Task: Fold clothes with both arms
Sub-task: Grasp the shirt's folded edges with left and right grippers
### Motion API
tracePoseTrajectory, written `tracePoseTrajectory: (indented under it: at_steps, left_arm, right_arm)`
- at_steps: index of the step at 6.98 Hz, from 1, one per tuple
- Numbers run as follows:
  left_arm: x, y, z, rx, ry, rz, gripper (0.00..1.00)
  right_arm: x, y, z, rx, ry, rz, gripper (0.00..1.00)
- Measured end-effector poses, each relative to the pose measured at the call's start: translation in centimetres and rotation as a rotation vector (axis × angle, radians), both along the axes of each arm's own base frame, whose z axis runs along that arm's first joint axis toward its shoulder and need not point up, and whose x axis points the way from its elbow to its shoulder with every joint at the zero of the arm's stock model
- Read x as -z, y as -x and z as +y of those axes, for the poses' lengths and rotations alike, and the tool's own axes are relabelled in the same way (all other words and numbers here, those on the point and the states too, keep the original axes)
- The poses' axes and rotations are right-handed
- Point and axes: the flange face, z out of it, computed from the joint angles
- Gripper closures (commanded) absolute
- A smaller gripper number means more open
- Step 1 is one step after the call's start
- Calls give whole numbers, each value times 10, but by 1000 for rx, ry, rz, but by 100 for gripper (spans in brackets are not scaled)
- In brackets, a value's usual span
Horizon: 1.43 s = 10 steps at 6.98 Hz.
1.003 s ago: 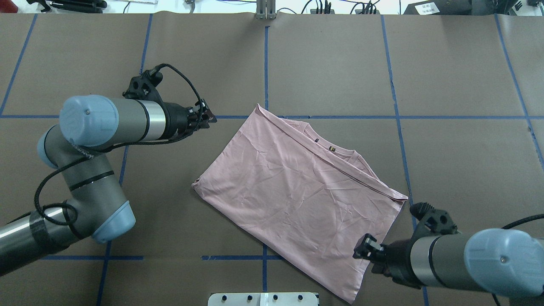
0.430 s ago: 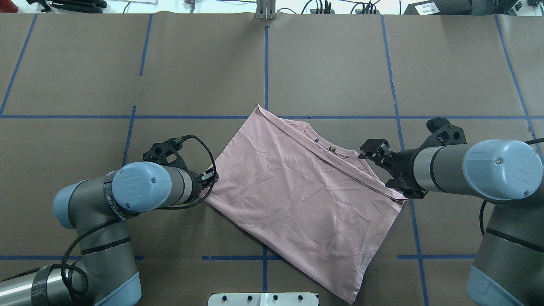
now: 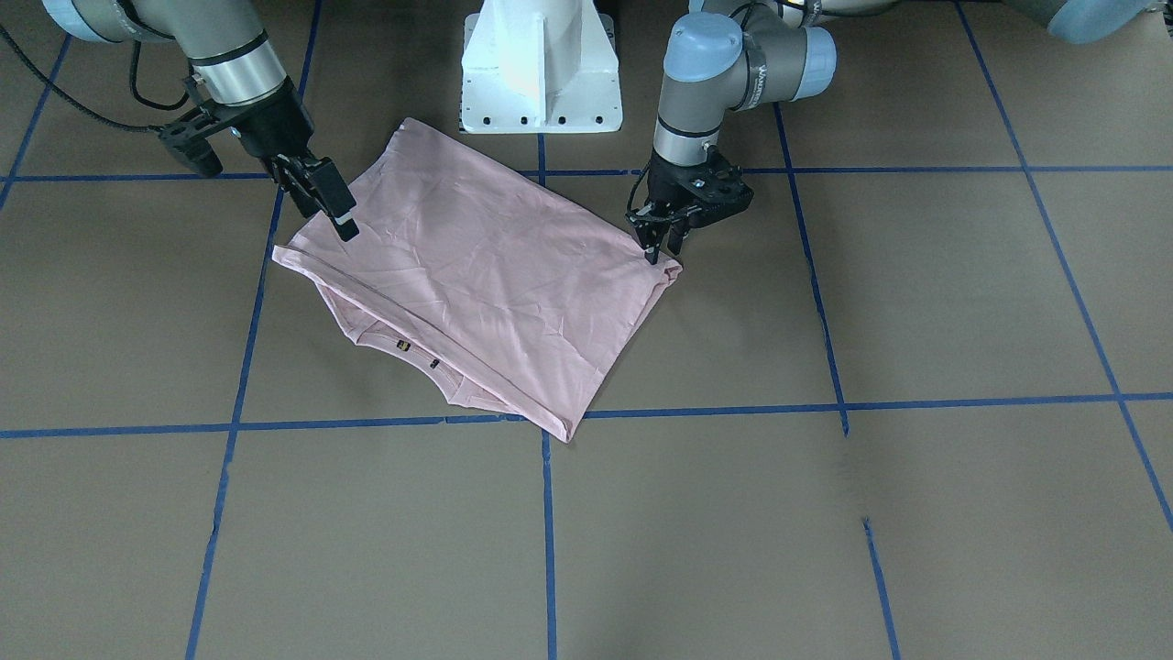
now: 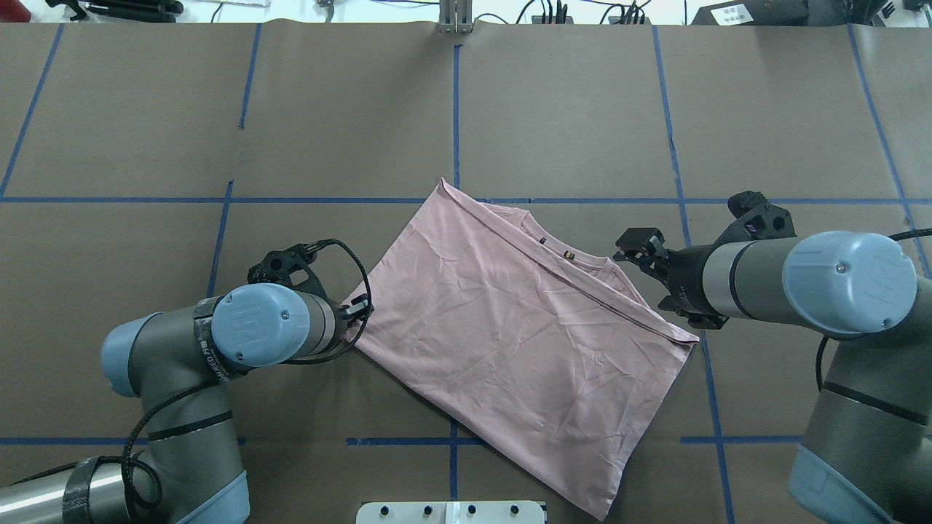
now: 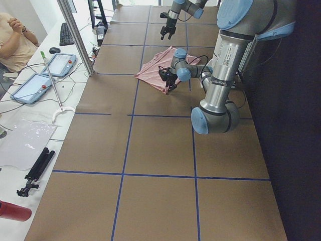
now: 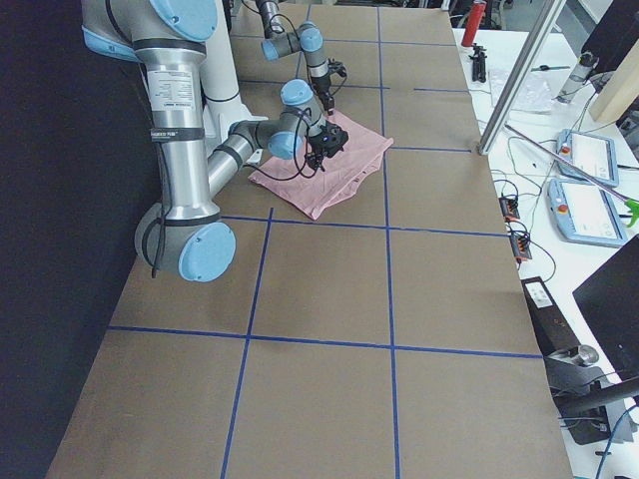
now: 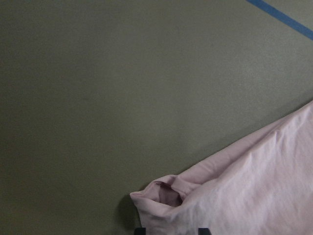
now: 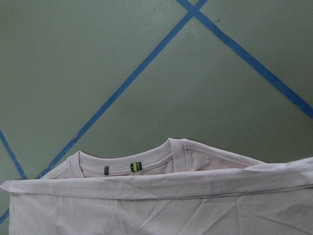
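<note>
Swinging in over the last second, the black left gripper [image 4: 358, 309] has dropped from beside the far corner of the pale pink short-sleeved cotton T-shirt [image 4: 510, 327] to its left corner. The black right gripper [image 4: 639, 249] has come from the T-shirt's near right edge up to its collar side. The T-shirt lies folded over and flat on the brown paper-covered desk [image 4: 582, 109], skewed to the blue tape lines [image 4: 455, 109]. Its ribbed collar, with a small yellow neck label [image 8: 135, 167], peeks out from under the folded edge. The left jaws point down astride the bunched left corner; whether they have pinched it I cannot tell. The right jaws stand apart, holding nothing, poised above the desk just beside the T-shirt's shoulder. The white pedestal base [image 3: 541, 64] stands near the T-shirt's corner closest to the robot.
</note>
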Motion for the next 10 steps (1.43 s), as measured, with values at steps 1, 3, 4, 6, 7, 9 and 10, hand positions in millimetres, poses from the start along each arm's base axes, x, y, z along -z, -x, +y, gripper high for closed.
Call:
tracePoseTrajectory:
  at_steps: [1, 3, 4, 6, 7, 9, 10]
  left_arm:
    - [-3, 0, -2, 12, -10, -14, 69]
    - [-6, -2, -4, 21, -19, -28, 100]
    - [-7, -3, -5, 23, -20, -30, 100]
    - [-4, 3, -10, 40, -32, -29, 100]
    - [-5, 10, -20, 53, -58, -39, 100]
    - [-15, 33, -70, 84, -164, -80, 100]
    - [-18, 42, -115, 147, -223, -56, 100]
  right_arm:
    - [-1, 1, -1, -1, -1, 4, 0]
    - [-10, 8, -4, -6, 1, 25, 0]
    - [-13, 12, -8, -14, -1, 36, 0]
    - [-19, 17, -10, -18, 0, 48, 0]
    - [-20, 17, -11, -23, 0, 53, 0]
    - [-14, 12, -12, -43, -16, 45, 0]
    - [-7, 6, -12, -58, -31, 35, 0]
